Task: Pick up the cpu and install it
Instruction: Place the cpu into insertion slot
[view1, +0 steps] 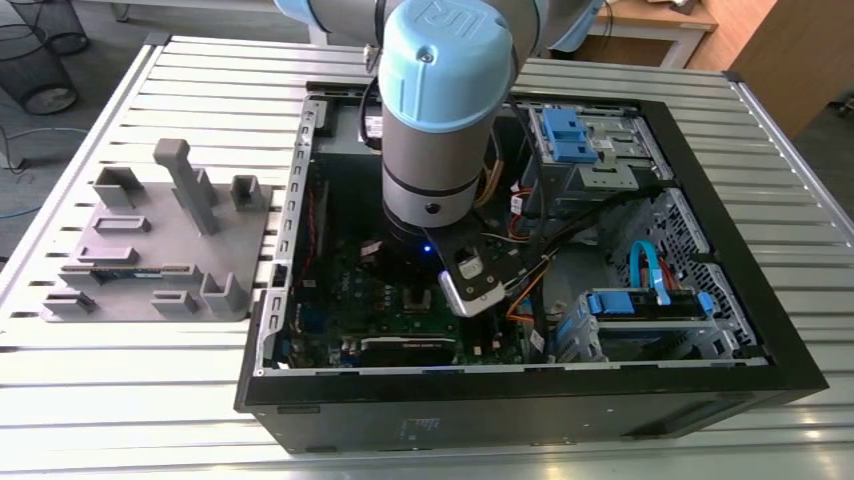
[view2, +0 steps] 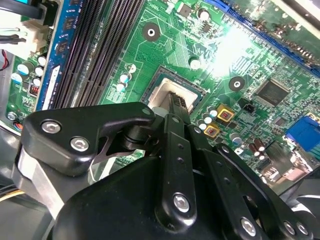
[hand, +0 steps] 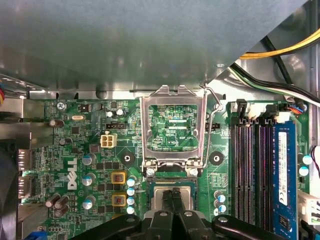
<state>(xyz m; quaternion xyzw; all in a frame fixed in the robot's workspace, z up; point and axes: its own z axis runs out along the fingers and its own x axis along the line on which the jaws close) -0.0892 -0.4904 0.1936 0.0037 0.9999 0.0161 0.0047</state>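
Observation:
The cpu (hand: 159, 198) lies flat in the motherboard socket, its shiny silver top showing on both sides of my fingers. The second wrist view has the cpu (view2: 159, 95) inside the dark socket rim. My gripper (hand: 173, 193) stands over the middle of the chip with its two narrow black fingers pressed together, tips at or just above the metal top; I cannot tell if they touch it. From the other side the gripper (view2: 179, 99) looks the same. The silver socket frame (hand: 172, 127) is swung open beside the socket. In the exterior view the arm (view1: 430, 150) reaches down into the computer case.
The black case walls (view1: 747, 300) ring the motherboard. Black memory slots (hand: 250, 170) and a blue one (hand: 282, 175) run beside the socket. Cable bundles (hand: 280, 75) and blue drive bays (view1: 647, 305) sit nearby. A grey fixture plate (view1: 147, 250) rests on the slatted table at the exterior view's left.

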